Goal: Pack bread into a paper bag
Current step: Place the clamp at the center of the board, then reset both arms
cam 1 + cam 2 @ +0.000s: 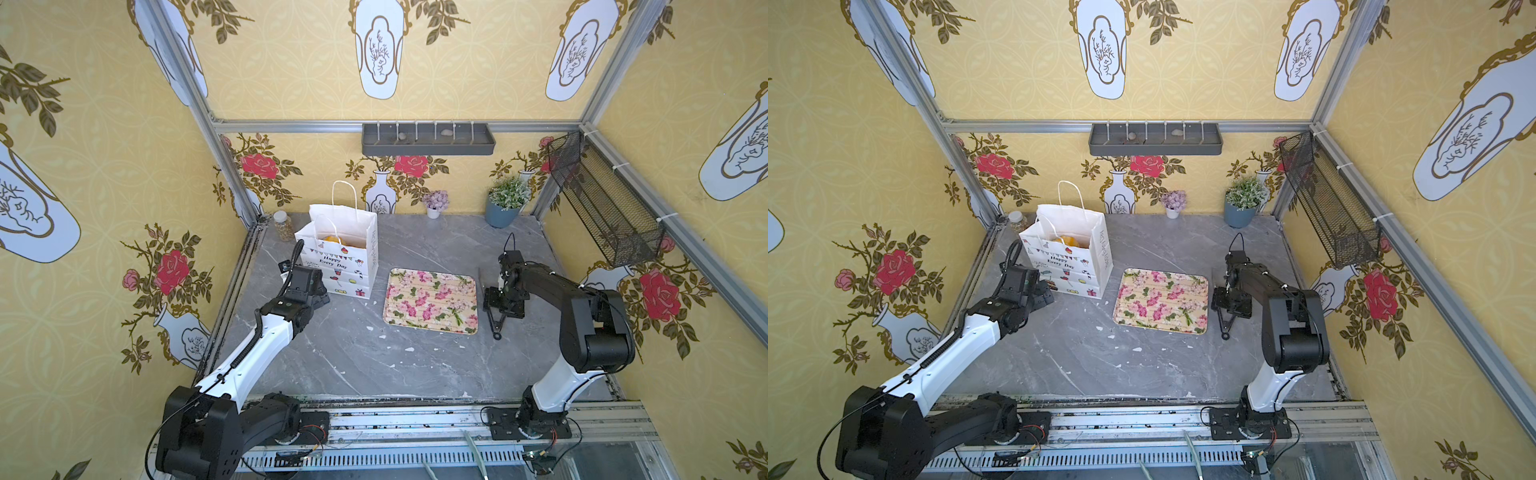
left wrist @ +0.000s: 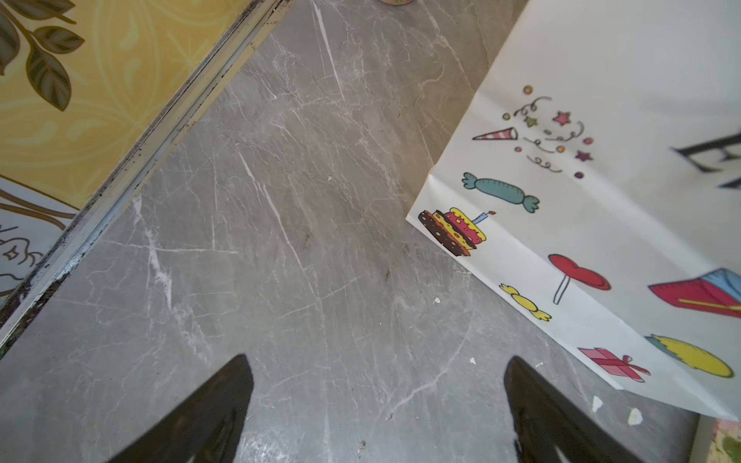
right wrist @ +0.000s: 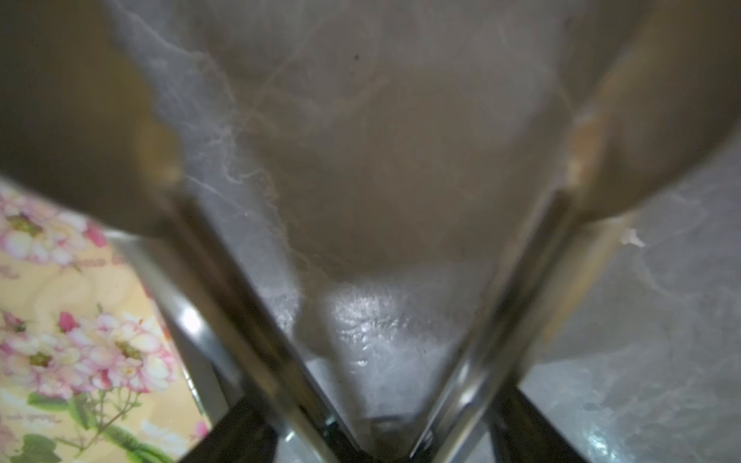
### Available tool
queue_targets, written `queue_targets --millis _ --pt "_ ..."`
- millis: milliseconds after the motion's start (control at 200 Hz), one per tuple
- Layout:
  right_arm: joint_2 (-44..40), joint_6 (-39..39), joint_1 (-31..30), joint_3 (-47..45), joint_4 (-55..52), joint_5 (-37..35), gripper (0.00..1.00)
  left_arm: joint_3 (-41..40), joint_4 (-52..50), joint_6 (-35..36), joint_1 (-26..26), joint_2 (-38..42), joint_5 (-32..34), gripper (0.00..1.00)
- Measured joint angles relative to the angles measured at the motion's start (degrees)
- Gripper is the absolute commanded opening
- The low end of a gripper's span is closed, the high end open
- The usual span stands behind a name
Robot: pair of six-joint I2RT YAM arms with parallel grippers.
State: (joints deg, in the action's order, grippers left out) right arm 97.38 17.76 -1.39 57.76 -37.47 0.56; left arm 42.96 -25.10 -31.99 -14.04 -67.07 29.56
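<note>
Left gripper (image 2: 375, 360), jaws apart and empty, hovers beside the paper bag (image 1: 345, 266); bread (image 1: 332, 240) sits inside (yellow peeking out). Tray (image 1: 432, 301) bare. Right gripper (image 1: 500, 300), jaws wide around the tongs (image 1: 496, 322) on the tabletop (image 1: 353, 361): best lift straight up, nudging nothing.

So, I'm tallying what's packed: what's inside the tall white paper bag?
Through the open top of the tall white paper bag, golden-yellow bread shows near the rim. The bag's walls hide anything deeper, so no count.
</note>
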Motion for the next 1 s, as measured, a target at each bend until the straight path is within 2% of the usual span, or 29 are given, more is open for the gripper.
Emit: queue_targets --millis 295,440,540,695,830,1000 --pt "-8.5 0.1 -1.6 2.6 -3.0 -1.1 0.98 -0.3 2.9 2.7 0.0 0.6 -0.5 0.99" --pt "-15.7 -0.2 -1.7 1.7 -1.6 -2.3 0.98 -1.3 6.8 4.7 0.0 1.4 2.3 0.99" --pt "-23.3 -1.5 -1.5 -4.1 4.3 -3.7 0.98 -5.0 12.8 7.9 0.0 2.7 5.0 0.99" --pt "-33.4 -3.5 -0.1 -17.5 20.7 -7.7 0.98 -14.8 26.5 14.1 0.0 3.6 7.8 0.99" --pt "-33.0 -6.0 2.2 -25.5 34.9 -7.8 0.98 -20.4 37.9 19.1 0.0 2.2 7.8 0.99" --pt "-27.2 -7.6 2.0 -29.6 46.1 -7.1 0.98 -22.8 49.2 24.5 0.1 -2.8 7.2 0.99"
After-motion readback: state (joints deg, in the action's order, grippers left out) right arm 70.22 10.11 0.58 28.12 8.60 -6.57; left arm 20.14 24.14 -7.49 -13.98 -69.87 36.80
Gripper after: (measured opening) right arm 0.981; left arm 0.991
